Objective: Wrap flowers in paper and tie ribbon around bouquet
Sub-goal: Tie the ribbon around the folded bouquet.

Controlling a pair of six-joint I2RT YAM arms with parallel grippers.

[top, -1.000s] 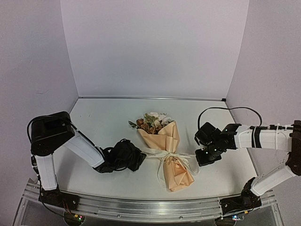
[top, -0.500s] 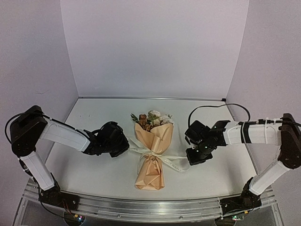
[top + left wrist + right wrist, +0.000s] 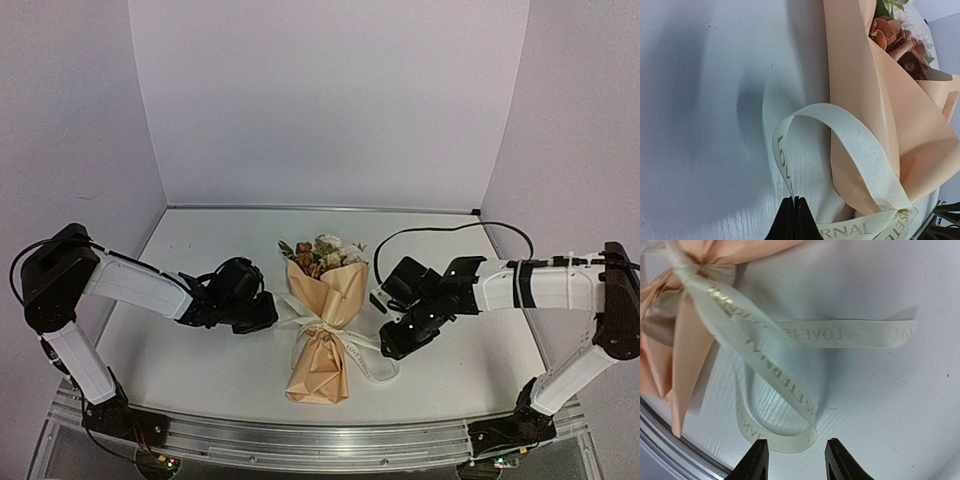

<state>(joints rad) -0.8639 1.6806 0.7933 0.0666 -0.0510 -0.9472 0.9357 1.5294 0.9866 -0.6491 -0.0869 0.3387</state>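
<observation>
Bouquet (image 3: 325, 330) in tan paper (image 3: 340, 295) lies mid-tabletop (image 3: 200, 250), cream ribbon (image 3: 840, 334) knotted round its waist. Left of the bouquet, the left claw (image 3: 795, 220) pinches a ribbon loop; right of it, the right claw (image 3: 796, 460) is spread, empty. Ribbon looks limp and slippery; grip near an end.

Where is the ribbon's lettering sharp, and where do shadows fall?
Left wrist: the ribbon is sharp, its letters legible; a broad soft shadow darkens the table. Right wrist: lettering equally crisp, faint shadow beneath the loop. Top view: lettering too small to read.
</observation>
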